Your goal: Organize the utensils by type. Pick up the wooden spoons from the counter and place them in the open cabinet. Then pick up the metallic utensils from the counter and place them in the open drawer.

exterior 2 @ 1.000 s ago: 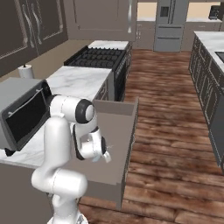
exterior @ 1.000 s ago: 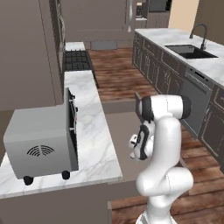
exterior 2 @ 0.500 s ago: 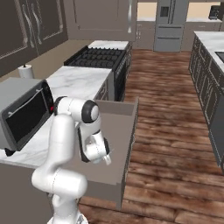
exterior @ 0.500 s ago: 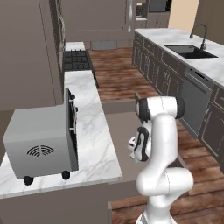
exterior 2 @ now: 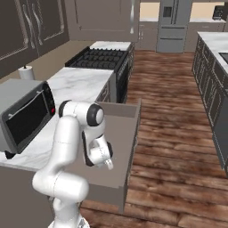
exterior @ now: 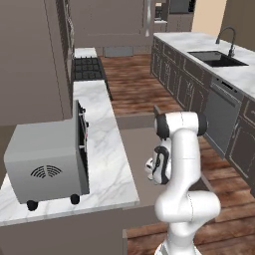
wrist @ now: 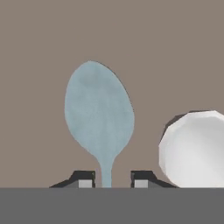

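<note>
A slim pale blue-grey metallic spoon (wrist: 99,111) lies bowl-up against the flat taupe bottom of the open drawer (exterior: 135,144) (exterior 2: 121,129). Its thin handle runs down between my gripper's (wrist: 113,179) two dark fingertips (wrist: 85,178), with a small gap on each side, so the jaws stand open around it without touching. The gripper (exterior: 149,172) (exterior 2: 109,165) hangs low inside the drawer, beside the white marble counter (exterior: 104,144) (exterior 2: 78,82). The wooden spoons are out of view. A dark wall cabinet (exterior: 30,60) hangs over the counter at the left.
A grey toaster oven (exterior: 45,159) (exterior 2: 22,113) stands on the counter near its front end. A black stove (exterior: 87,67) (exterior 2: 100,58) sits further along. Dark base cabinets and a sink (exterior: 219,57) line the far side across the wooden floor (exterior 2: 173,133).
The hand has sunk slightly lower into the drawer, and its fingers have come apart.
</note>
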